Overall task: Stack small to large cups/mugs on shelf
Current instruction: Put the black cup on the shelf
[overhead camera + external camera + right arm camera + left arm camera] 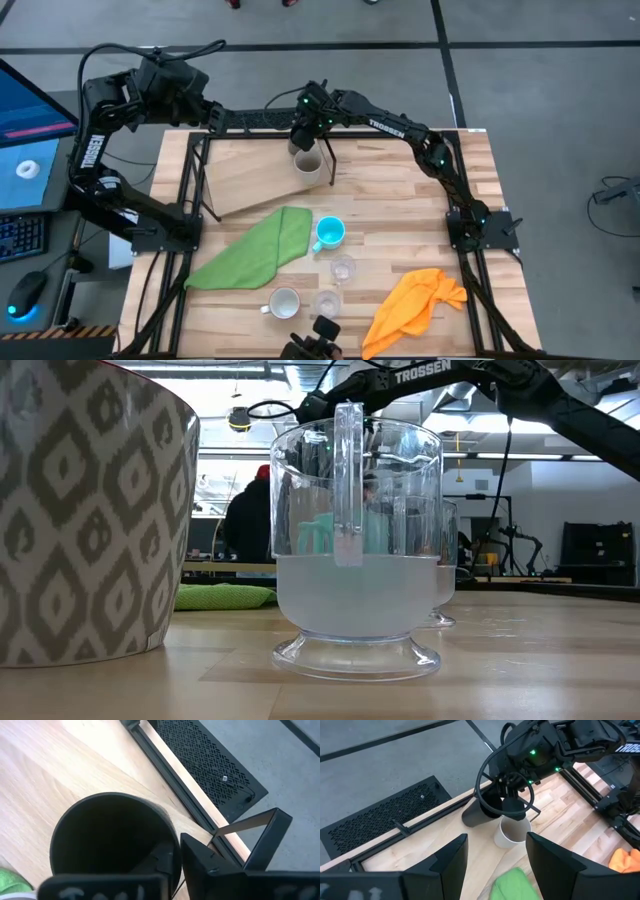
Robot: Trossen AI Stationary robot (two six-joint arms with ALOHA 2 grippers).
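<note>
My right gripper (304, 130) reaches over the shelf (250, 178), a pale plywood board with a black wire frame, and is shut on the black cup (477, 815). The black cup leans right beside the grey-beige cup (512, 834), which stands upright on the board. My left gripper (497, 862) hovers open near the table's far left corner, facing them. The blue mug (330, 233), two clear glasses (343, 268) (326, 302) and the white mug (284, 301) stand on the tabletop nearer the front. My right gripper holds the black cup by its rim (172, 852), one finger inside the cup and one finger (210, 865) outside, coming from above. The cup is tilted below the fingers over the shelf board. Whether its base touches the board I cannot tell.
A green cloth (255, 250) lies in front of the shelf's near edge and an orange cloth (415, 300) lies at the near right. In the low view a footed glass mug (355, 550) and a patterned mug (85, 510) fill the foreground. A person (250, 515) is in the room behind.
</note>
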